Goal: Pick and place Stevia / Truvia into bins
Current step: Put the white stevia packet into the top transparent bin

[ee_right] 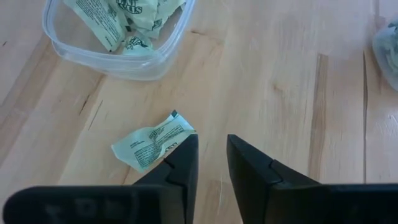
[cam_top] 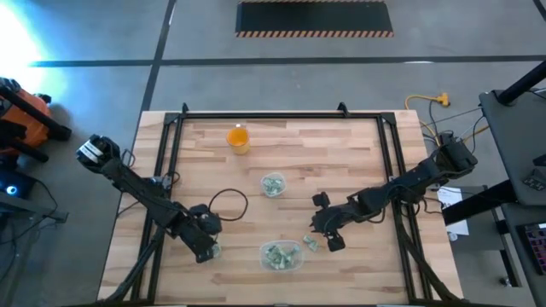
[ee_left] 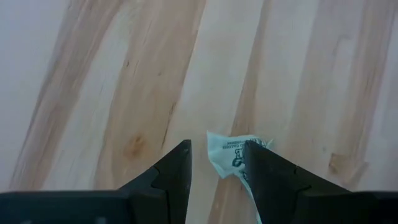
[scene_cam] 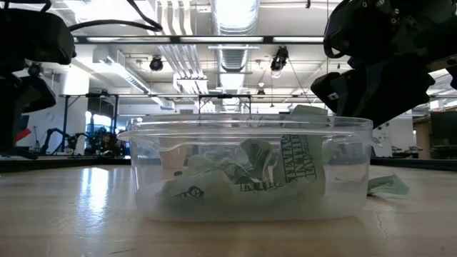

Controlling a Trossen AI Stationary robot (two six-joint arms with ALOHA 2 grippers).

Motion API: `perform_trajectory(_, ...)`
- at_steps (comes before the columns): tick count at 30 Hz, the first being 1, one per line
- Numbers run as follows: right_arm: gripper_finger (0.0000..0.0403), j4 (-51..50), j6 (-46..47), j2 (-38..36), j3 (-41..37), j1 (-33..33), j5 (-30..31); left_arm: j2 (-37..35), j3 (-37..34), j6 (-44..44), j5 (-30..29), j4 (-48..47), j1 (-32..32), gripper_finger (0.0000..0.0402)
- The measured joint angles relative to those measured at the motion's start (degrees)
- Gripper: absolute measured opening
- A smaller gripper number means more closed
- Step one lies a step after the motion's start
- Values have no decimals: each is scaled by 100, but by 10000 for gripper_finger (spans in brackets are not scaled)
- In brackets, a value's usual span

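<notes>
Nearest the table's front edge, between the two arms, stands the larger clear tub (cam_top: 281, 255), rounded-rectangular, with a heap of pale green-and-white sachets (scene_cam: 243, 175) crumpled inside it; in the low view its rim and walls fill the middle of the picture. Just to the tub's left, the left gripper (cam_top: 207, 247) hangs low over the wooden table (cam_top: 358, 153), and in the left wrist view its two dark fingers (ee_left: 171, 177) stand parted with bare wood between them, while one loose sachet (ee_left: 231, 152) lies on the wood below one finger, not pinched between the two. Just to the tub's right, the right gripper (cam_top: 333, 242) hangs low over the table; its fingers (ee_right: 180, 163) show a narrow gap with nothing in it, and another loose sachet (ee_right: 152, 140) lies flat on the wood just beside one fingertip, between the gripper and the tub (ee_right: 118, 53). Farther back, near the middle of the table, sits the small round clear cup (cam_top: 273, 184) with a few sachets in it. Beyond that, near the far edge, stands an orange cup (cam_top: 238, 138).
</notes>
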Motion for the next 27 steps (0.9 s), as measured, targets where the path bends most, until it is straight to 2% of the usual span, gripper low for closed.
perform_trajectory(7, 68, 110, -40, 0, -13, 0, 0, 91, -342, 26, 205, 602, 0, 130)
perform_trajectory(19, 69, 220, -72, 2, -17, 0, 0, 615, -366, 21, 648, 1023, 2, 130)
perform_trajectory(27, 64, 234, -70, 2, -17, 0, 0, 680, -351, 37, 821, 1051, 9, 127)
